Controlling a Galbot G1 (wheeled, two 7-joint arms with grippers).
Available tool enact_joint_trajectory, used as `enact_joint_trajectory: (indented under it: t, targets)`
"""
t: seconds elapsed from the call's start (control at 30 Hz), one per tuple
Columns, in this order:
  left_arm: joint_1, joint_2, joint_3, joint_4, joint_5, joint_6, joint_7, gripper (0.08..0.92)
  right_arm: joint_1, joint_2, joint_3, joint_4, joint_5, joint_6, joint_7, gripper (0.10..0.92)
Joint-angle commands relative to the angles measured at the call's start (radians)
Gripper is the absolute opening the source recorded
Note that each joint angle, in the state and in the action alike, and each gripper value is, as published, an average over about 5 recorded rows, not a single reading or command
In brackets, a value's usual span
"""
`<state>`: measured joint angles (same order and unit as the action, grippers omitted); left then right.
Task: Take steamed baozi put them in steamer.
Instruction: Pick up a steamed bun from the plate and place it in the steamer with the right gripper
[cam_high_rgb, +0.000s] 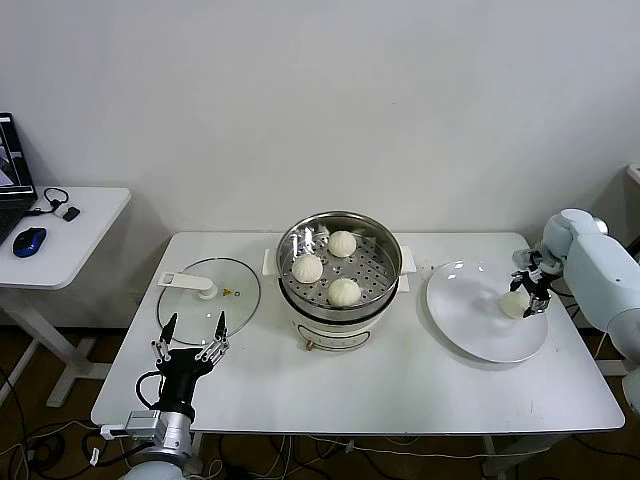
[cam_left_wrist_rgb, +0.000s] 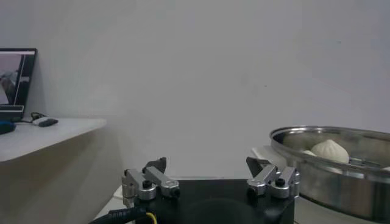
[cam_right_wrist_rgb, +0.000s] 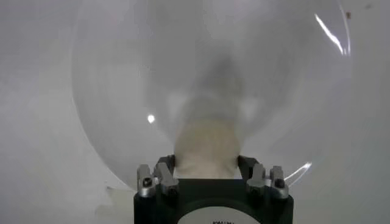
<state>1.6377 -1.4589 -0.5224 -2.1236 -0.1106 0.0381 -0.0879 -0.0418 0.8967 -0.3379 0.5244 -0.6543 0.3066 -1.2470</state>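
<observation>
Buns number four: three (cam_high_rgb: 343, 291) sit on the holed floor of the steel steamer (cam_high_rgb: 385, 287) at the middle of the white table (cam_high_rgb: 400, 385), and the fourth bun (cam_high_rgb: 514, 304) lies on the right part of the white plate (cam_high_rgb: 470, 320), just right of the steamer. Right gripper (cam_high_rgb: 531, 293) is down on that plate with its fingers (cam_right_wrist_rgb: 164, 172) pressed against both sides of the fourth bun, grasping it. Left gripper (cam_high_rgb: 190, 337) hangs near the table's front left edge, in front of the glass lid (cam_high_rgb: 235, 290), its fingers spread apart and holding nothing.
</observation>
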Motion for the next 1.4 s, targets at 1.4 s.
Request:
enact_joint_trajectory:
  t: [1.4]
  targets:
    - [-0.01,-0.013,0.066,-0.021,0.073,-0.001,-0.019,0.823,0.745,0.176,-1.011,0.464,1.211,-0.492,-0.083,0.645]
